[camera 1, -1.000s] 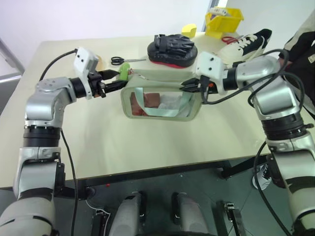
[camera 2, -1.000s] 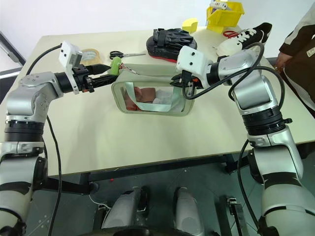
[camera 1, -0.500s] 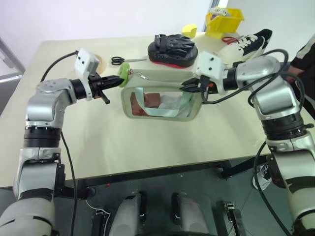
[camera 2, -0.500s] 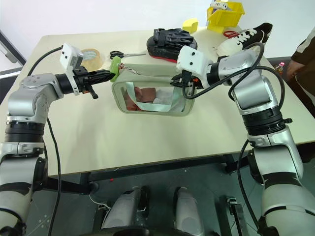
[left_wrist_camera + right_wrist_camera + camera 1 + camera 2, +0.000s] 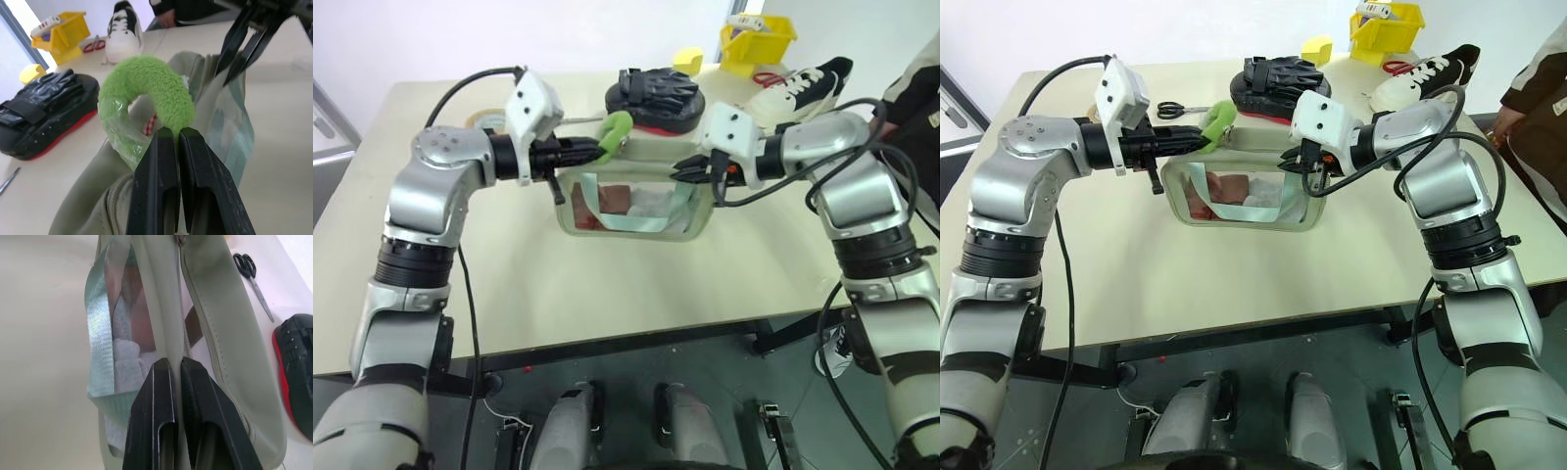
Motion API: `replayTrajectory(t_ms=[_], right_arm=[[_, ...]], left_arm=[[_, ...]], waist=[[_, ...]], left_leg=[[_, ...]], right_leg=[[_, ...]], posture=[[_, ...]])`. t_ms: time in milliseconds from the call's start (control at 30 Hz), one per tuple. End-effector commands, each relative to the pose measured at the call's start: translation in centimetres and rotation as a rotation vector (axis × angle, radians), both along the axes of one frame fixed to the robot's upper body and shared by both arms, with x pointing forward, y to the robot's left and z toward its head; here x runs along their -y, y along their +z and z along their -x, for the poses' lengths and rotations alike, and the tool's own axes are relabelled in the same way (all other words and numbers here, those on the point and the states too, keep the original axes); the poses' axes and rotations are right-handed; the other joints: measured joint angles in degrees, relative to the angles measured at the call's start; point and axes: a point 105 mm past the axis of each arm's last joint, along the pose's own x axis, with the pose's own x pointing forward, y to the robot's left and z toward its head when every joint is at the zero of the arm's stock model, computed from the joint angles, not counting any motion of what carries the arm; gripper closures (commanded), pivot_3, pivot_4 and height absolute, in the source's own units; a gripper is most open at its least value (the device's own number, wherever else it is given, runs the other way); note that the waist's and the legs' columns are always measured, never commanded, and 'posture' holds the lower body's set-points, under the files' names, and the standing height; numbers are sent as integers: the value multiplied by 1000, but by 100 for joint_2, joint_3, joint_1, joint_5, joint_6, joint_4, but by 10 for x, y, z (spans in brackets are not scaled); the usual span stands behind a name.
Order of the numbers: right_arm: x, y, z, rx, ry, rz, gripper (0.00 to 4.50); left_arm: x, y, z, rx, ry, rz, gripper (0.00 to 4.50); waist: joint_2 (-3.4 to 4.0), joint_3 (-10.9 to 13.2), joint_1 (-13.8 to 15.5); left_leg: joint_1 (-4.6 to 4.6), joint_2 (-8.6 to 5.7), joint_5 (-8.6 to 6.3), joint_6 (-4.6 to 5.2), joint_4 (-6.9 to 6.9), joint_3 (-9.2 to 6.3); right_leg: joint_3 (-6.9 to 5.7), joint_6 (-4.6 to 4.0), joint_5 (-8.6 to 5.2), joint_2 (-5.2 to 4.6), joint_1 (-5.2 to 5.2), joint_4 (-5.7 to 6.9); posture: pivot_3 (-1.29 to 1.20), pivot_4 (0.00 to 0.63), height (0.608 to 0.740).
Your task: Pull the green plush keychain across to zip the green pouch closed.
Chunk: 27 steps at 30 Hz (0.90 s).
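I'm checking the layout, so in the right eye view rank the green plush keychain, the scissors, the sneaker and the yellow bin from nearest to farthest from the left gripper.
1. Green plush keychain, pinched in the left gripper.
2. Scissors, just behind it.
3. Sneaker, far right.
4. Yellow bin, back right corner.

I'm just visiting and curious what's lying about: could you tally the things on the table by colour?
Green: 2, plush keychain and pouch
Yellow: 2, bin, small block
Tan: 1, tape roll
Black: 2, padded mitt with red edge, black-handled scissors
White: 1, shoe with black trim
Red: 1, red-handled scissors
Total: 9
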Motion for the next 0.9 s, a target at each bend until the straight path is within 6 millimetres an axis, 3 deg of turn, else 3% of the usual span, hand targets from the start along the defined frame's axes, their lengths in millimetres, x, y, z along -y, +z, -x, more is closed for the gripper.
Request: replayTrajectory(t_ms=[33, 167, 300, 467, 600, 800, 900], right_arm=[[0, 12, 2, 45, 2, -9, 4500], [0, 12, 1, 46, -1, -11, 4500], [0, 11, 1, 46, 0, -11, 4500], [0, 11, 2, 46, 4, -11, 4500], [-3, 11, 2, 44, 11, -12, 4500], [-4, 11, 3, 43, 16, -10, 4500], [-4, 12, 2, 43, 17, -10, 4500]], left_arm=[[-5, 18, -2, 70, 19, -2, 2572], [-14, 33, 1, 105, 26, -20, 539], [-37, 41, 7, 83, 62, -25, 539], [-57, 9, 15, -2, 97, -98, 539], [-53, -17, 5, -29, 152, -64, 539], [-44, -22, 4, -43, 151, -20, 539], [-46, -21, 4, -45, 152, -8, 1809]], waist=[[0, 0, 4], [0, 0, 4], [-1, 0, -8], [0, 0, -12], [-1, 0, 41], [-3, 1, 6], [-3, 1, 3]], left_leg=[[0, 0, 0, 1, 2, 0], [-1, 0, 0, 2, 4, -1], [0, 1, 0, 2, 1, -1], [1, 3, -1, 2, 0, 1], [0, 3, -1, 1, 9, -5], [-2, 2, -1, 2, 4, -4], [-2, 2, -1, 2, 5, -3]], right_leg=[[-1, 0, 0, 1, 1, 0], [-2, 0, 0, 3, 2, 0], [-2, 1, 0, 6, 1, 0], [-1, -3, -3, 8, 1, 0], [-3, -18, -11, 6, 7, -1], [-3, -15, -9, -4, 1, 1], [-3, -6, -4, -1, 2, 1]], posture=[[0, 150, 740], [0, 150, 740], [0, 150, 740], [0, 150, 740], [0, 150, 740], [0, 150, 740], [0, 150, 740]])
